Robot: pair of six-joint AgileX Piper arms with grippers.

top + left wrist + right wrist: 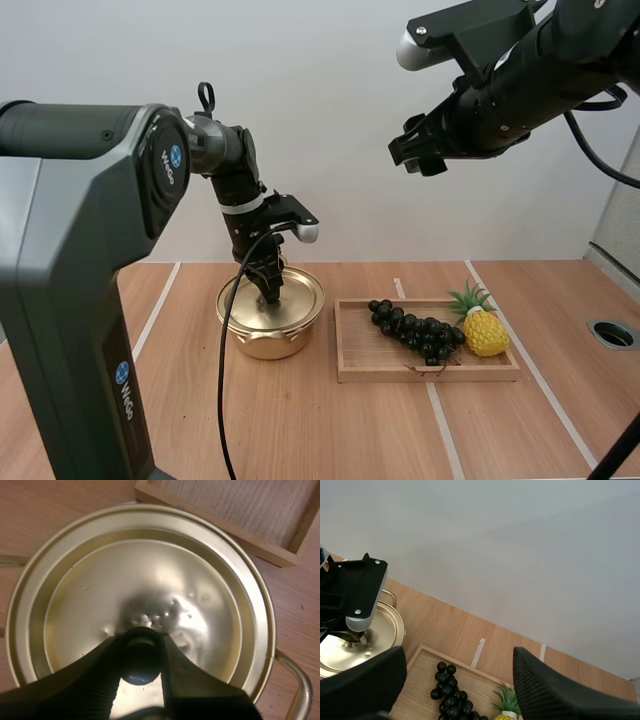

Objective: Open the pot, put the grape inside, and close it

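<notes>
A gold pot (270,335) stands left of centre on the table with its gold lid (290,297) on. My left gripper (271,290) reaches down onto the lid. In the left wrist view its fingers (100,677) are shut on the dark knob (141,652) at the middle of the lid (165,585). A bunch of dark grapes (415,331) lies in the wooden tray (430,372) to the right of the pot. My right gripper (420,155) hangs high above the tray, open with nothing between its fingers (555,695); below it show the grapes (451,692) and the lidded pot (355,642).
A toy pineapple (482,328) lies at the tray's right end, beside the grapes. A round hole (612,333) is set in the table at the far right. Pale tape lines (445,430) cross the wooden tabletop.
</notes>
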